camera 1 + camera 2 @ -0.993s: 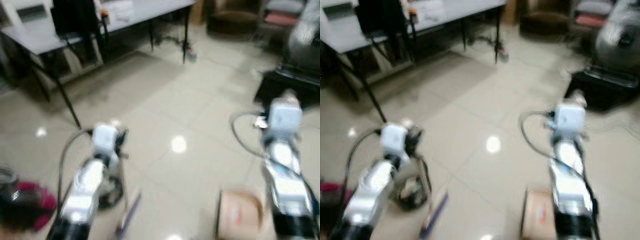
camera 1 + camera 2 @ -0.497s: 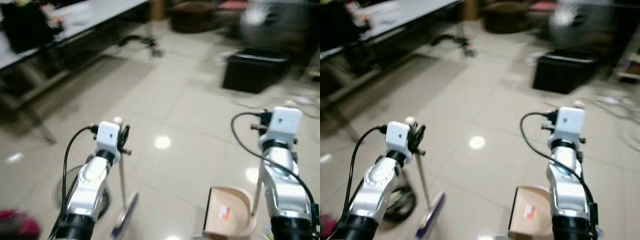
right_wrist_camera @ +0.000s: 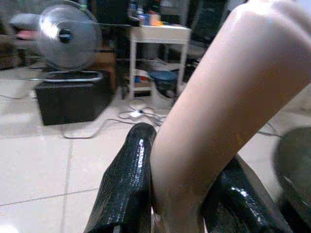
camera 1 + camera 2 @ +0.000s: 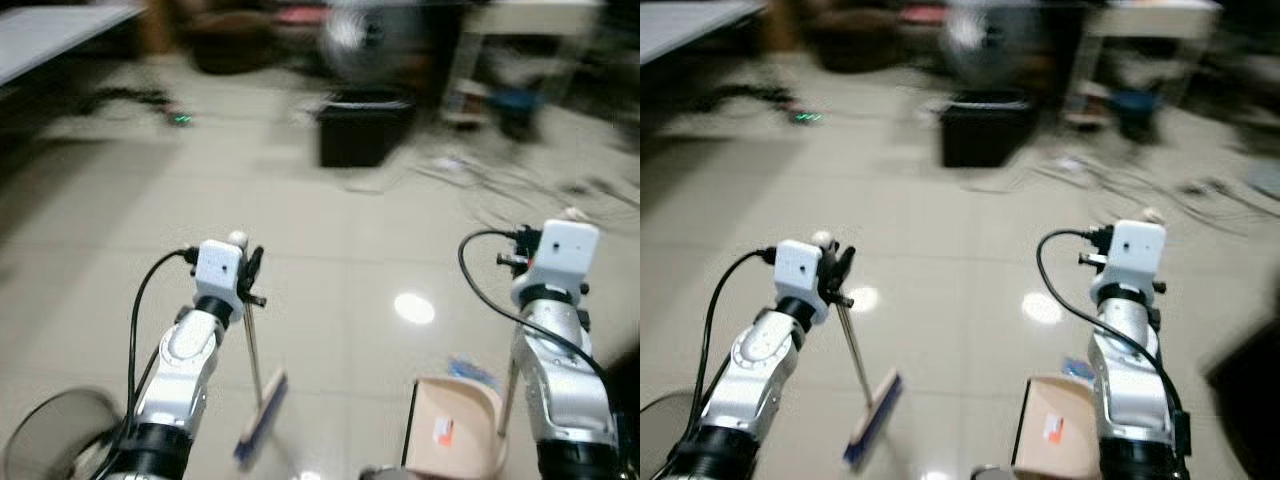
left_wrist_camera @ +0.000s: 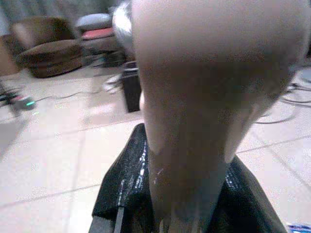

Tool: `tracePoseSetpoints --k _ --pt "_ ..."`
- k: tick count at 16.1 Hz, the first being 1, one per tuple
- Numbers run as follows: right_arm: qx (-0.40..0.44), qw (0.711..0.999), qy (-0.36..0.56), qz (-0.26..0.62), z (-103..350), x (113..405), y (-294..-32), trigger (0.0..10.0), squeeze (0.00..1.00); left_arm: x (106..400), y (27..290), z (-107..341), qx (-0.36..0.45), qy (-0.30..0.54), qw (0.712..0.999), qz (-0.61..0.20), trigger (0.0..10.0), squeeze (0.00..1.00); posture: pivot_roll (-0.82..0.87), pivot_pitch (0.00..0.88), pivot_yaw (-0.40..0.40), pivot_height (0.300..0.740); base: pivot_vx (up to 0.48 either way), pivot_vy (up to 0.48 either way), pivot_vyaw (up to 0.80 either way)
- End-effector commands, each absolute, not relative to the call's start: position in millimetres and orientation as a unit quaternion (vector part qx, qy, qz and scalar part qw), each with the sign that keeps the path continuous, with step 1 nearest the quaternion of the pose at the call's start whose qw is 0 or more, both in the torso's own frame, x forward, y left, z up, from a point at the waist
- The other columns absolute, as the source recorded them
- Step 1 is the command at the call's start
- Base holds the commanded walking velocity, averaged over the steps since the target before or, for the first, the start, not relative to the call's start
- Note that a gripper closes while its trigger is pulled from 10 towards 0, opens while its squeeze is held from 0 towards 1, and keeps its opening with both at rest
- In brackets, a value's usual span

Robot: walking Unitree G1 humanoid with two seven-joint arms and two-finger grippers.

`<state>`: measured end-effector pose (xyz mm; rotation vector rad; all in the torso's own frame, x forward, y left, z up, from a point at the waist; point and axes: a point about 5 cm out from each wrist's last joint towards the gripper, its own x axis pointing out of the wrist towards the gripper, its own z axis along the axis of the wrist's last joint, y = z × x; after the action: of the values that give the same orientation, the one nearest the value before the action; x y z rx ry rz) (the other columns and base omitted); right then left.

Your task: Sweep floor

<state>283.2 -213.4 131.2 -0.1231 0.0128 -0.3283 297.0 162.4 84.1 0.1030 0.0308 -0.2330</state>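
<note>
My left gripper (image 4: 247, 278) is shut on the top of a broom's thin handle (image 4: 251, 345). The handle slants down to a blue and beige brush head (image 4: 262, 420) near the floor. The left wrist view has the pale handle end (image 5: 194, 97) between two black fingers (image 5: 124, 179). My right gripper (image 3: 182, 179) is shut on the beige handle (image 3: 218, 107) of a dustpan. The dustpan (image 4: 452, 430), beige with an orange label, hangs low at the right. A small blue scrap (image 4: 470, 370) lies on the tiles just beyond it.
A round grey bin (image 4: 50, 440) stands at the lower left. Ahead are a black box (image 4: 365, 128) with a fan (image 3: 65, 36) behind it, loose cables (image 4: 500, 180) on the floor, and a white shelf table (image 3: 158, 34) to the right. The tiles between are glossy.
The camera has swung to the right: the long table moved to the top left edge of the picture and the black box and fan came to the middle. Both arms keep their hold and pose.
</note>
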Motion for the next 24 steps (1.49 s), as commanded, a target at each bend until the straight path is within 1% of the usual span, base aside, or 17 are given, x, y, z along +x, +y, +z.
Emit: tracePoseSetpoints --k 1,4,7,10,13,15,20,24 --pt "-0.060 0.985 -0.011 -0.160 141 286 -211 10.0 0.00 300 163 96 0.052 -0.013 0.991 -0.121 10.0 0.00 -0.07 0.000 0.052 0.740 0.000 0.000 -0.80" --pt "-0.055 0.985 -0.008 -0.162 139 285 -210 10.0 0.00 300 161 97 0.058 -0.017 0.990 -0.128 10.0 0.00 -0.07 0.000 0.056 0.740 0.000 0.000 -0.80" --pt "-0.051 0.984 -0.008 -0.169 139 284 -209 10.0 0.00 302 159 105 0.068 -0.043 0.988 -0.135 10.0 0.00 -0.07 0.000 0.064 0.740 0.000 0.000 -0.80" --pt "-0.055 0.980 -0.014 -0.192 139 283 -215 10.0 0.00 306 159 111 0.074 -0.053 0.987 -0.132 10.0 0.00 -0.07 0.000 0.066 0.740 0.334 0.000 -0.74" --pt "-0.056 0.977 -0.030 -0.204 142 284 -219 10.0 0.00 309 158 114 0.078 -0.060 0.986 -0.135 10.0 0.00 -0.06 0.004 0.066 0.740 0.394 0.000 0.00" --pt "-0.033 0.978 -0.033 -0.204 142 284 -219 10.0 0.00 310 159 115 0.080 -0.061 0.986 -0.134 10.0 0.00 -0.06 0.007 0.067 0.740 0.405 0.000 0.00" --pt "-0.032 0.977 -0.029 -0.211 141 284 -223 10.0 0.00 312 160 114 0.084 -0.059 0.987 -0.126 10.0 0.00 -0.06 0.011 0.067 0.740 0.406 0.000 -0.55" --pt "-0.032 0.976 -0.032 -0.214 141 285 -225 10.0 0.00 312 160 115 0.087 -0.060 0.987 -0.124 10.0 0.00 -0.06 0.012 0.071 0.740 0.412 0.000 0.00"
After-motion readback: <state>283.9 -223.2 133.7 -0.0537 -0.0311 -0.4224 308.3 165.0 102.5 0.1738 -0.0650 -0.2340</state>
